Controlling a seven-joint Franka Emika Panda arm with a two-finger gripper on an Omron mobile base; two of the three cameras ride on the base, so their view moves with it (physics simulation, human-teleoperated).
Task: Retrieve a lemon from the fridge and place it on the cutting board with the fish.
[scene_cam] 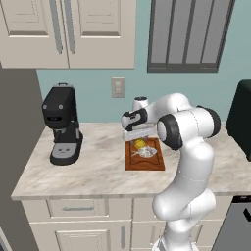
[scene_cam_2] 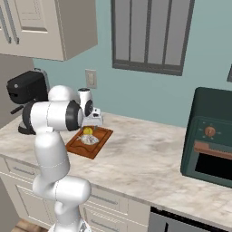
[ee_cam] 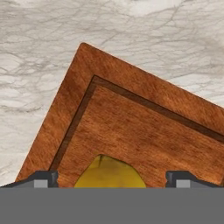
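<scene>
The yellow lemon [scene_cam: 139, 143] [scene_cam_2: 87, 131] lies on the reddish-brown cutting board [scene_cam: 145, 165] [scene_cam_2: 83, 149], at its far end next to the silvery fish [scene_cam: 147, 152] [scene_cam_2: 90, 139]. My gripper [scene_cam: 138, 137] [scene_cam_2: 92, 121] hovers just above the lemon, pointing down. In the hand view the lemon [ee_cam: 109, 173] sits between the two fingertips [ee_cam: 45, 178], which stand wider than the fruit with a gap on each side, so the gripper [ee_cam: 111, 180] is open. The board [ee_cam: 144, 122] lies on the marble counter. I cannot tell whether the tall grey panel [scene_cam: 17, 147] at the counter's left end is the fridge.
A black coffee machine [scene_cam: 62, 122] [scene_cam_2: 26, 89] stands on the counter left of the board. A dark green toaster oven [scene_cam_2: 210, 136] [scene_cam: 241, 117] stands at the right. Wall cabinets [scene_cam: 68, 32] hang above, and a socket [scene_cam: 118, 87] is on the wall behind.
</scene>
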